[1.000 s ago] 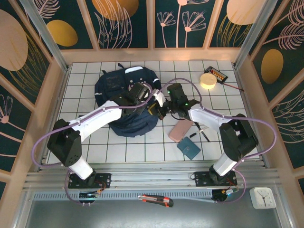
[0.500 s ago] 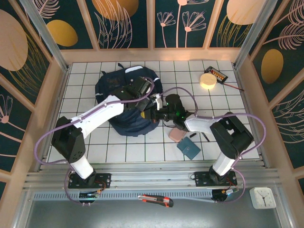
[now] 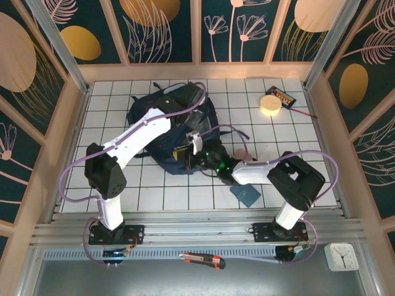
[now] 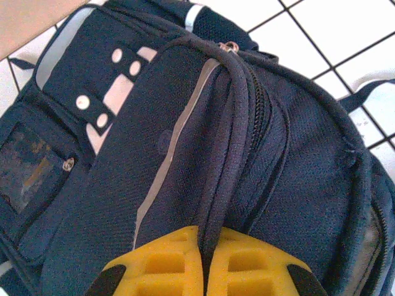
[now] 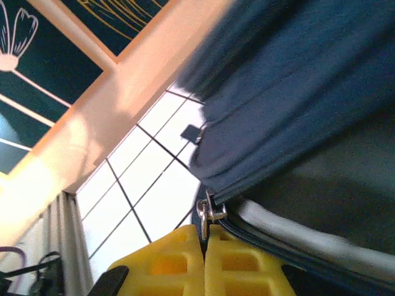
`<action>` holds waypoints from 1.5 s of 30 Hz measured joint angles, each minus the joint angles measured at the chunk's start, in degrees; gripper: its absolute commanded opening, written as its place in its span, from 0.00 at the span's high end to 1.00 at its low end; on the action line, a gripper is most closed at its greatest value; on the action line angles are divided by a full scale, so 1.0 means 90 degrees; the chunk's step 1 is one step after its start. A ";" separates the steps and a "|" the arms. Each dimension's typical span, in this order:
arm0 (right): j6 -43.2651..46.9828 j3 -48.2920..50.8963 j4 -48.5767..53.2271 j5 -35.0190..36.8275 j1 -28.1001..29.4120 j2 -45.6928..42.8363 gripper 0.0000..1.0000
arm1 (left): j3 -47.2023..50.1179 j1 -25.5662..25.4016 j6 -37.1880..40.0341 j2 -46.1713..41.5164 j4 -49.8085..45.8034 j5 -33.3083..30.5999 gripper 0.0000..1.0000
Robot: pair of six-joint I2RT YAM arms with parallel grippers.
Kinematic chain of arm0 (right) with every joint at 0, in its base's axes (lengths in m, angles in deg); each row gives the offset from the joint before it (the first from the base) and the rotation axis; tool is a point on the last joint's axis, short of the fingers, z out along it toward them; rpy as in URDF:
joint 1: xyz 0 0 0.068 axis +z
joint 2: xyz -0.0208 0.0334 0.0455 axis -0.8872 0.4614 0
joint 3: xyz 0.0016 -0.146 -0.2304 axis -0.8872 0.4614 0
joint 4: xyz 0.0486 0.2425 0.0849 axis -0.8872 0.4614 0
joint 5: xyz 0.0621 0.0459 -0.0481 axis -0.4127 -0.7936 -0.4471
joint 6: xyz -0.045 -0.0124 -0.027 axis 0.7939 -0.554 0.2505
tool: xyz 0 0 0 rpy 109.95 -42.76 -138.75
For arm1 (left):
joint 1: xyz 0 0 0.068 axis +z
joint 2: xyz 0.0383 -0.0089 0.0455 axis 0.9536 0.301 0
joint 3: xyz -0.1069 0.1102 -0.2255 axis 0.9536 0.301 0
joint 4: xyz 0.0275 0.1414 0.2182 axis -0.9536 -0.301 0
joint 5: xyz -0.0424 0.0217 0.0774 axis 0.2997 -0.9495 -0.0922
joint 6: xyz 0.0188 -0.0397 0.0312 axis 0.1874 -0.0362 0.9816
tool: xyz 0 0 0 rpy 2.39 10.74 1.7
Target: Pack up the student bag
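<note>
apparently left gripper (image 4: 203, 240) and right gripper (image 5: 204, 234) clamp student bag (image 4: 290, 148) edges.

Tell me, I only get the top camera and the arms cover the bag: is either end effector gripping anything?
Observer: Yes. The left end effector is shut on a dark strap of the student bag.
Operator: And the right one?
Observer: The right end effector is shut on a metal zipper pull at the bag's edge.
</note>
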 measured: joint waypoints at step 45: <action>-0.2402 -0.1814 0.4386 -0.1146 -0.3354 -0.1195 0.24 | 0.1593 -0.0005 0.0243 -0.1003 0.1270 0.0202 1.00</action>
